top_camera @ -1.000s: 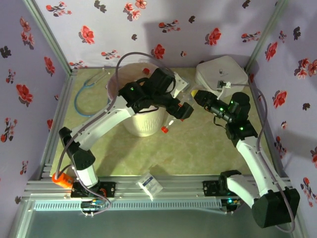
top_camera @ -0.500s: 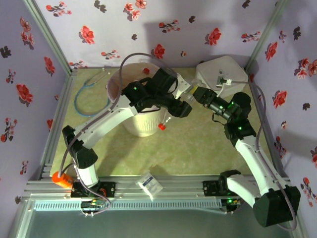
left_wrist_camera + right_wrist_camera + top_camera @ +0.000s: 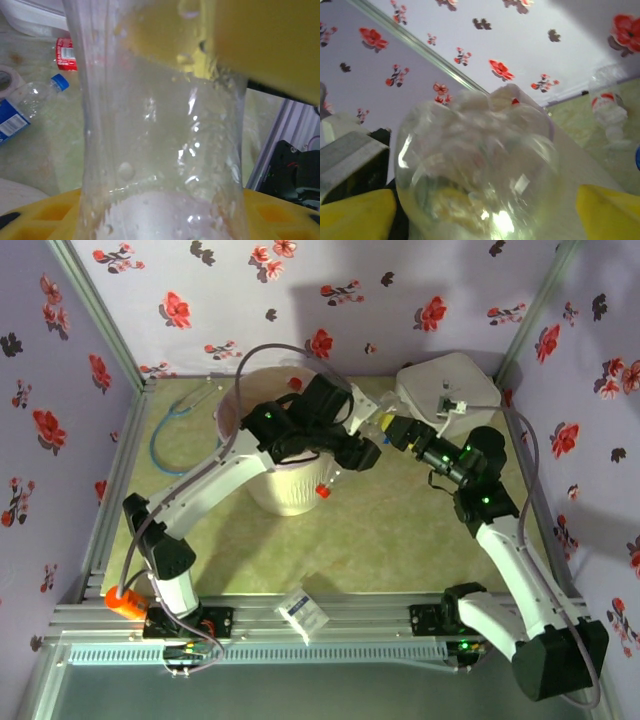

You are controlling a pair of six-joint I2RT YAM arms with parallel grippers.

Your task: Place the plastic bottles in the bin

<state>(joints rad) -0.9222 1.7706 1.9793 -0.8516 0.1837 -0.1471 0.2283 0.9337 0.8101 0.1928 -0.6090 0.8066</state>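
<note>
White ribbed plastic forms the round tapered wastebasket [image 3: 283, 498], lined with a pinkish bag, at the back left of the green table [image 3: 400, 550]. It is the bin, and its mouth faces up so that bottles can be dropped in. A flat white rounded-square box [image 3: 445, 390] lies to its right.

The left gripper [image 3: 355, 458] reaches across the bin's top to just past its right rim. Its yellow fingers [image 3: 260, 45] are pressed onto a clear bottle with a red cap [image 3: 160, 150]. The bottle hangs cap-down outside the rim, so it probably has to be carried back over the mouth before release.

The right gripper [image 3: 398, 430] sits between box and bin. Its yellow pads [image 3: 607, 212] are opening around the same clear crushed bottle [image 3: 475, 170], base toward the wrist camera, as if handing it over. The two grippers are close together, so collision is the likely hazard.

Loose bottles lie on the table, among them a blue-capped one [image 3: 35, 97] and a red-labelled one [image 3: 607, 107]. A small white-blue flat packet [image 3: 303, 610] lies at the near edge.
</note>
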